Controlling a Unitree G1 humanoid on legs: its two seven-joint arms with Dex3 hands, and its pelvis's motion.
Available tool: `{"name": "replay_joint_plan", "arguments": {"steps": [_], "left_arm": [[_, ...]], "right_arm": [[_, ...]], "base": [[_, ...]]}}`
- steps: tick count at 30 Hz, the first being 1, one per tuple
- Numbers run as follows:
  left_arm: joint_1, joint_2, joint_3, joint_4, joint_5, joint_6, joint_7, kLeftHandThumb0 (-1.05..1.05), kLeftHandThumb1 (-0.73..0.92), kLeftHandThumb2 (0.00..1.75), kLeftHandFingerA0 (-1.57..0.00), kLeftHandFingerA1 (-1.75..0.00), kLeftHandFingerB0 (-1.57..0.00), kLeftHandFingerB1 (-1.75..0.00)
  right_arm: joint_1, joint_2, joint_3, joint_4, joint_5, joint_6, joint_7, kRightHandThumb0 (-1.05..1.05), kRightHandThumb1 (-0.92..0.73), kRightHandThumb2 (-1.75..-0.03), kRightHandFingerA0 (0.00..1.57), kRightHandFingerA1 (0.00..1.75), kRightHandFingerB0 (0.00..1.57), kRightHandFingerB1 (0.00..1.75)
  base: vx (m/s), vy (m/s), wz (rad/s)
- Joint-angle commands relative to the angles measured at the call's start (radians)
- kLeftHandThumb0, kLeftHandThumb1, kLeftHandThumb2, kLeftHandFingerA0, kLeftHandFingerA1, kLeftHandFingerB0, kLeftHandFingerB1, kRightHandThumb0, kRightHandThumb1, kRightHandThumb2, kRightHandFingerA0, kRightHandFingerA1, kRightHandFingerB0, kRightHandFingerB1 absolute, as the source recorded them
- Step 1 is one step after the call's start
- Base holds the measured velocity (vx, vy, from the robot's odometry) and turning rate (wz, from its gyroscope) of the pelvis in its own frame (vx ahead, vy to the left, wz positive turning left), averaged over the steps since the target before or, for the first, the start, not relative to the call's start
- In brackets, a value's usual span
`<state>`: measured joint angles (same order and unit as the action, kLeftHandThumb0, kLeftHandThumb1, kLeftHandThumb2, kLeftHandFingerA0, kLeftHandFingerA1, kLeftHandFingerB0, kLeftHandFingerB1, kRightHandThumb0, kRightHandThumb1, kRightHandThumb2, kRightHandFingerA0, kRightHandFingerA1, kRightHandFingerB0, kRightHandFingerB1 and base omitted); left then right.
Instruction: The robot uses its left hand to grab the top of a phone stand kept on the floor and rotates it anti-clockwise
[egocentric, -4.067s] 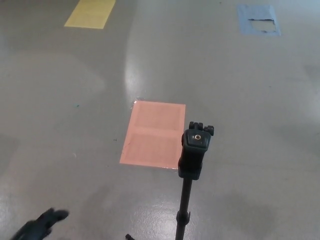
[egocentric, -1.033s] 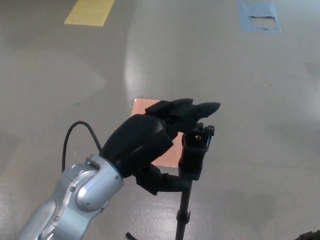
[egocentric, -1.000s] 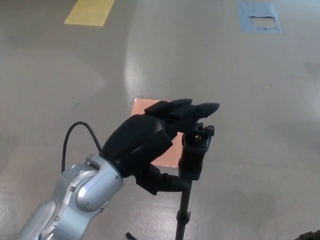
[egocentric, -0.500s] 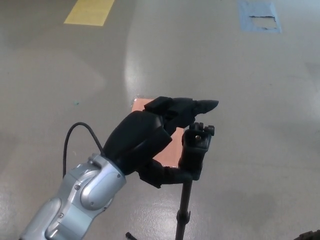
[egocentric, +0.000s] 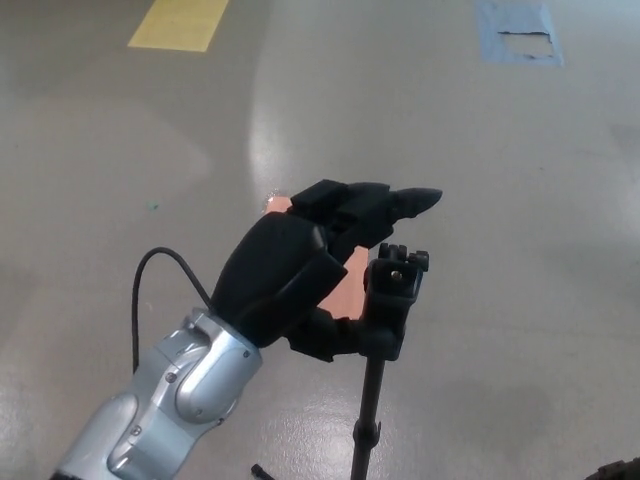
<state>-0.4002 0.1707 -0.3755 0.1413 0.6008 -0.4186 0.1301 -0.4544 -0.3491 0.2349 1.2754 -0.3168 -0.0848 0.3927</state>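
Note:
The black phone stand (egocentric: 391, 298) rises on a thin pole (egocentric: 369, 420) from the floor at lower centre, its clamp head on top. My left hand (egocentric: 290, 275) has come in from the lower left and sits right against the head's left side. Its fingers (egocentric: 398, 204) reach out over the top of the head with a gap beneath them. The thumb (egocentric: 335, 338) lies against the head's lower left side. The hand is open, not closed around the head. A dark sliver at the bottom right corner (egocentric: 620, 471) may be my right hand.
A pink mat (egocentric: 349, 276) lies on the grey floor behind the stand, mostly hidden by my hand. A yellow floor patch (egocentric: 180, 24) is at the far left and a blue one (egocentric: 517, 36) at the far right. A stand foot (egocentric: 260, 471) shows at the bottom edge.
My left arm has come up from the bottom left to the stand's head. Over the last second the hand has risen slightly and the thumb has moved in against the head's side.

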Motion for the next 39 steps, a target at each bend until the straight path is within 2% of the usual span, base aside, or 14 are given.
{"name": "replay_joint_plan", "arguments": {"steps": [1,11,12,13,14,22,23,25,26,28,34,35,36,39], "left_arm": [[-0.013,-0.002,-0.003,0.017,0.041,-0.047,0.062,-0.47,0.39,0.53,-0.3,-0.32,-0.27,-0.31],[-0.019,-0.006,-0.009,0.03,0.054,-0.052,0.07,-0.47,0.38,0.52,-0.3,-0.32,-0.28,-0.31],[-0.02,-0.005,-0.01,0.03,0.052,-0.055,0.068,-0.46,0.39,0.52,-0.3,-0.32,-0.28,-0.31],[-0.02,-0.005,-0.01,0.03,0.051,-0.056,0.068,-0.46,0.39,0.52,-0.3,-0.32,-0.28,-0.31],[-0.02,-0.005,-0.011,0.032,0.053,-0.056,0.07,-0.47,0.39,0.53,-0.3,-0.32,-0.28,-0.31],[-0.018,-0.007,-0.014,0.029,0.055,-0.05,0.058,-0.45,0.4,0.53,-0.31,-0.32,-0.34,-0.32],[-0.019,-0.009,-0.014,0.031,0.052,-0.05,0.054,-0.51,0.37,0.63,-0.3,-0.38,-0.34,-0.38],[-0.016,-0.009,-0.014,0.029,0.05,-0.047,0.049,-0.5,0.37,0.64,-0.3,-0.39,-0.35,-0.39],[-0.013,-0.009,-0.014,0.027,0.049,-0.044,0.046,-0.5,0.37,0.64,-0.32,-0.39,-0.38,-0.4],[-0.01,-0.01,-0.014,0.025,0.048,-0.041,0.044,-0.5,0.37,0.64,-0.32,-0.39,-0.38,-0.4],[-0.018,-0.004,-0.014,0.034,0.045,-0.055,0.041,-0.33,0.54,0.56,-0.62,-0.42,-0.55,-0.37],[-0.02,-0.004,-0.013,0.044,0.022,-0.067,0.027,-0.24,0.65,0.6,-1.08,-0.77,-0.65,-0.4],[-0.023,-0.004,-0.011,0.054,-0.003,-0.077,0.012,-0.2,0.64,0.61,-1.18,-0.65,-0.69,-0.42],[-0.023,0.0,-0.011,0.05,0.002,-0.071,0.003,-0.2,0.64,0.59,-1.05,-0.91,-0.8,-0.45]], "right_arm": [[-0.007,-0.013,-0.002,0.001,-0.002,0.003,0.005,-0.51,-0.74,-0.65,0.53,0.49,0.31,0.34],[-0.009,-0.015,-0.006,0.002,0.001,0.002,0.008,-0.48,-0.79,-0.64,0.53,0.47,0.33,0.33],[-0.008,-0.016,-0.001,0.002,-0.005,-0.007,0.005,-0.56,-0.67,-0.92,0.48,0.58,0.27,0.46],[-0.007,-0.016,0.001,0.002,-0.007,-0.009,0.004,-0.56,-0.67,-0.92,0.48,0.58,0.27,0.46],[-0.007,-0.017,0.002,0.003,-0.008,-0.011,0.003,-0.49,-0.79,-0.64,0.54,0.46,0.34,0.33],[-0.01,-0.016,0.001,0.003,-0.008,-0.008,0.002,-0.48,-0.79,-0.64,0.54,0.46,0.33,0.33],[-0.012,-0.017,0.006,0.004,-0.013,-0.011,-0.002,-0.54,-0.66,-0.92,0.49,0.58,0.28,0.47],[-0.011,-0.018,0.009,0.003,-0.017,-0.016,-0.005,-0.55,-0.67,-0.92,0.49,0.58,0.28,0.46],[-0.011,-0.019,0.01,0.003,-0.016,-0.016,-0.003,-0.49,-0.8,-0.64,0.54,0.46,0.33,0.33],[-0.011,-0.019,0.01,0.002,-0.015,-0.014,0.0,-0.49,-0.8,-0.64,0.54,0.46,0.33,0.33],[-0.013,-0.016,-0.013,0.005,0.008,0.0,0.013,-0.48,-0.78,-0.64,0.53,0.49,0.34,0.33],[-0.012,-0.017,-0.012,0.004,0.006,-0.005,0.013,-0.53,-0.65,-0.91,0.48,0.6,0.26,0.46],[-0.011,-0.018,-0.008,0.003,0.0,-0.012,0.011,-0.49,-0.79,-0.64,0.54,0.49,0.33,0.33],[-0.011,-0.019,0.001,0.004,-0.012,-0.016,0.003,-0.5,-0.8,-0.64,0.54,0.47,0.32,0.32]], "base": [[0.0,0.0,0.0],[0.0,0.0,0.0],[0.0,0.0,0.0],[0.0,0.0,0.0],[0.0,0.0,0.0],[0.0,0.0,0.0],[0.0,0.0,0.0],[0.0,0.0,0.0],[0.0,0.0,0.0],[0.0,0.0,0.0],[0.0,0.0,0.0],[0.0,0.0,0.0],[0.0,0.0,0.0],[0.0,0.0,0.0]]}}
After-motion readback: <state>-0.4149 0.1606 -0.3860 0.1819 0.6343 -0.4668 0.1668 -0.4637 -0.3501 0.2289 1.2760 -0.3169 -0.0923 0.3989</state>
